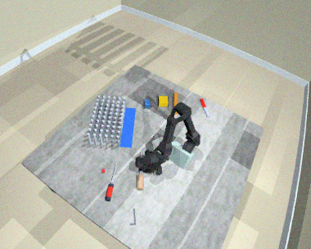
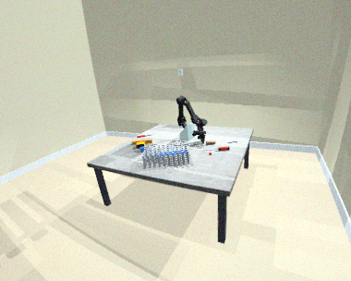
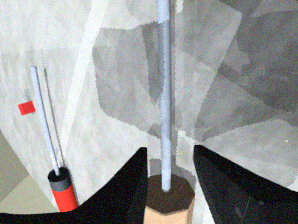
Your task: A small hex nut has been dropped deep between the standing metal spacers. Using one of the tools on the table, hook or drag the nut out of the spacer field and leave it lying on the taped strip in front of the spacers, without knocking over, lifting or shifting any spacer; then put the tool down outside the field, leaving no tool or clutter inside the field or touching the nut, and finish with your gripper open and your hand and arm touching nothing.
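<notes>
My gripper (image 3: 170,152) (image 1: 146,167) (image 2: 202,138) is low over the table, well to the right of the spacers, and its fingers are parted. A tool with a tan wooden handle (image 3: 166,219) (image 1: 140,181) and a long grey shaft (image 3: 164,63) lies between the open fingers. The standing metal spacers (image 1: 105,120) (image 2: 166,156) form a dense field on the left. The blue taped strip (image 1: 128,127) (image 2: 177,147) lies along their right side. I cannot see the hex nut in any view.
A red-handled screwdriver (image 1: 109,192) (image 3: 61,188) and a small red cube (image 1: 102,170) (image 3: 27,107) lie left of the tool. An Allen key (image 1: 133,217) lies near the front. Blue (image 1: 146,103), yellow (image 1: 163,101) and orange (image 1: 176,98) blocks and a red marker (image 1: 204,106) lie at the back.
</notes>
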Controlling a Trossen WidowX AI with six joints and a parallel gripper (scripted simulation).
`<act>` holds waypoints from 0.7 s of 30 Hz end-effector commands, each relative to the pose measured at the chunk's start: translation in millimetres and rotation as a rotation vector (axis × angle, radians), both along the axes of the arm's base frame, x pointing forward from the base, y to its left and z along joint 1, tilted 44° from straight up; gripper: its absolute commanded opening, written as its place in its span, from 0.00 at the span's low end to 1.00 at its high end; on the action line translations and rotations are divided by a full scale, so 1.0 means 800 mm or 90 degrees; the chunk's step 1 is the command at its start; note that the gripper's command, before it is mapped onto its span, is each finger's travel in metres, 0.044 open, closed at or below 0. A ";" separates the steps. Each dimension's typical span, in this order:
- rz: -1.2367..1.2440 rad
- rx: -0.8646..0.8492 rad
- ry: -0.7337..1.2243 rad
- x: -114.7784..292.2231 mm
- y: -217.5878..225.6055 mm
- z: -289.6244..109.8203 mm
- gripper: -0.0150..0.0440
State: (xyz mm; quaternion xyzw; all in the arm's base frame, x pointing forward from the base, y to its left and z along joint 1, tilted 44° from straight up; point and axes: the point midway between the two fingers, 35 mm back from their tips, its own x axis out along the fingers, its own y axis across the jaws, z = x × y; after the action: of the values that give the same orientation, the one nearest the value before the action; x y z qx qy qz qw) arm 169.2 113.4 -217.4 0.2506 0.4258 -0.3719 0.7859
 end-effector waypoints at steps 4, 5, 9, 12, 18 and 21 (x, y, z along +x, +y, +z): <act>0.000 0.000 0.000 0.000 0.000 0.000 0.79; 0.000 0.000 0.000 0.000 0.000 0.000 0.83; 0.000 0.000 0.000 0.000 0.000 0.000 1.00; 0.000 0.003 -0.004 0.007 0.021 0.017 1.00; 0.001 0.008 -0.014 0.017 0.066 0.066 1.00; 0.001 0.008 -0.014 0.017 0.066 0.066 1.00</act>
State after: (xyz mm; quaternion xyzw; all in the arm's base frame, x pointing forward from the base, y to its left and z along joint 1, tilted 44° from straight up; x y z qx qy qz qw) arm 185.6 167.2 -168.7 0.2653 0.4194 -0.3590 0.7905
